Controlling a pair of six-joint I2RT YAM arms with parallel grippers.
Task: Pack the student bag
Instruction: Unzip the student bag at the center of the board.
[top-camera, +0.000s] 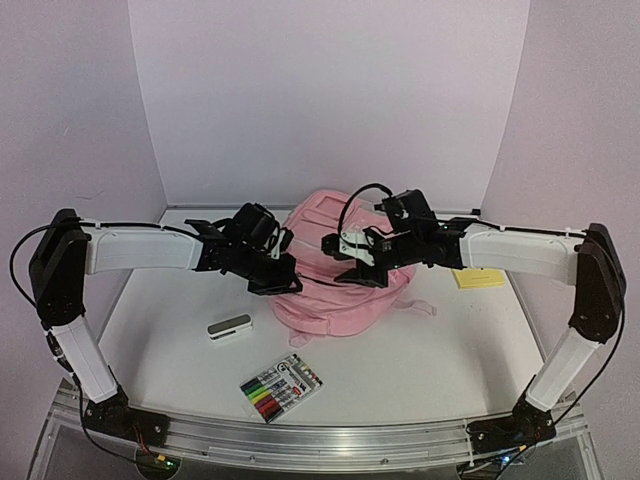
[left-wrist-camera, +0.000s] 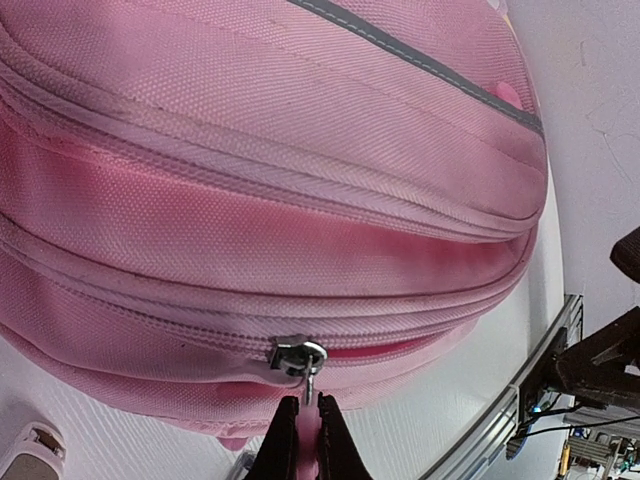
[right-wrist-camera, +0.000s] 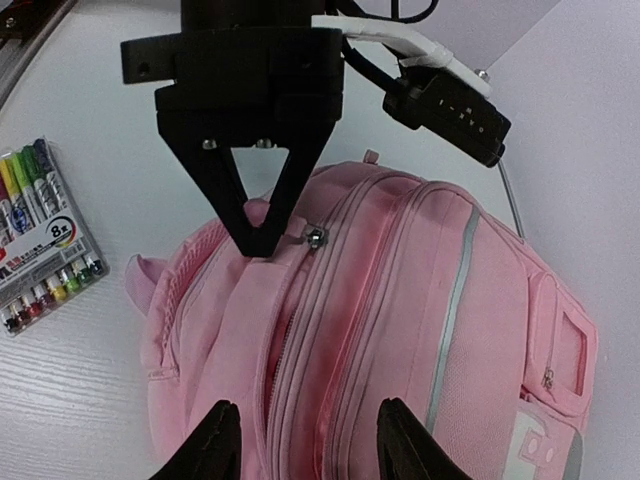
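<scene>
Quick look at my feeds: the student bag (top-camera: 330, 310) lies flat in the middle of the surface (top-camera: 430, 350), a bit toward the far side, between the two arms. My left claw (left-wrist-camera: 308, 408) is pinched narrow on the zipper pull (left-wrist-camera: 310, 385) — the little tab hanging off the metal slider (left-wrist-camera: 298, 357) at the bag's left edge. The right claw (right-wrist-camera: 312, 445) is about half open above the bag with nothing between its fingers, hovering just across the zip from the left one. Whether it touches the fabric, I can't tell. Near side of the bag there's a pack of coloured markers (top-camera: 282, 387), and left of that a small white-and-black block (top-camera: 230, 328) — can't make out what it is. A yellow pad (top-camera: 480, 278) lies right of the bag, partly under the right arm.
</scene>
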